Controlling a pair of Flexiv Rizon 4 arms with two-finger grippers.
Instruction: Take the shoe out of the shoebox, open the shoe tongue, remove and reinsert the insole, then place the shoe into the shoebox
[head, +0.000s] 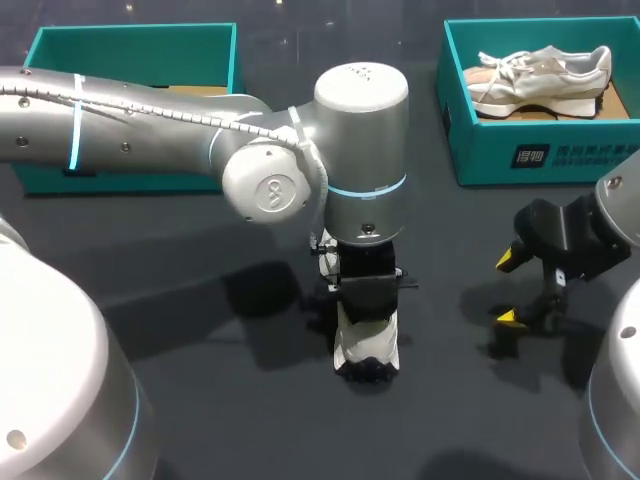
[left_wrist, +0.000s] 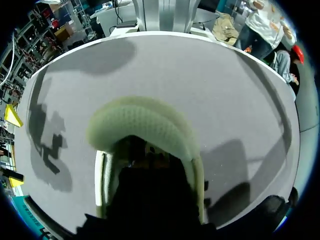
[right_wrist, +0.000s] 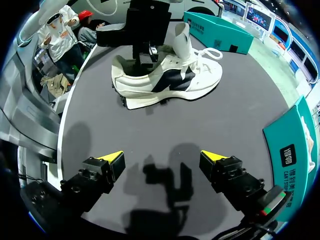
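Observation:
A white shoe with dark side panels stands on the dark table, at the middle, toe away from me. In the right wrist view the white shoe lies side-on with its tongue raised. My left gripper reaches down into the shoe's opening; its fingers are hidden inside. The left wrist view shows the padded heel collar just ahead of the left gripper. My right gripper hangs open to the shoe's right, apart from it and holding nothing; the right wrist view shows this right gripper above bare table.
A teal shoebox at the back right holds a second pale shoe. Another teal box stands at the back left, behind my left arm. The right box's wall is well behind my right gripper.

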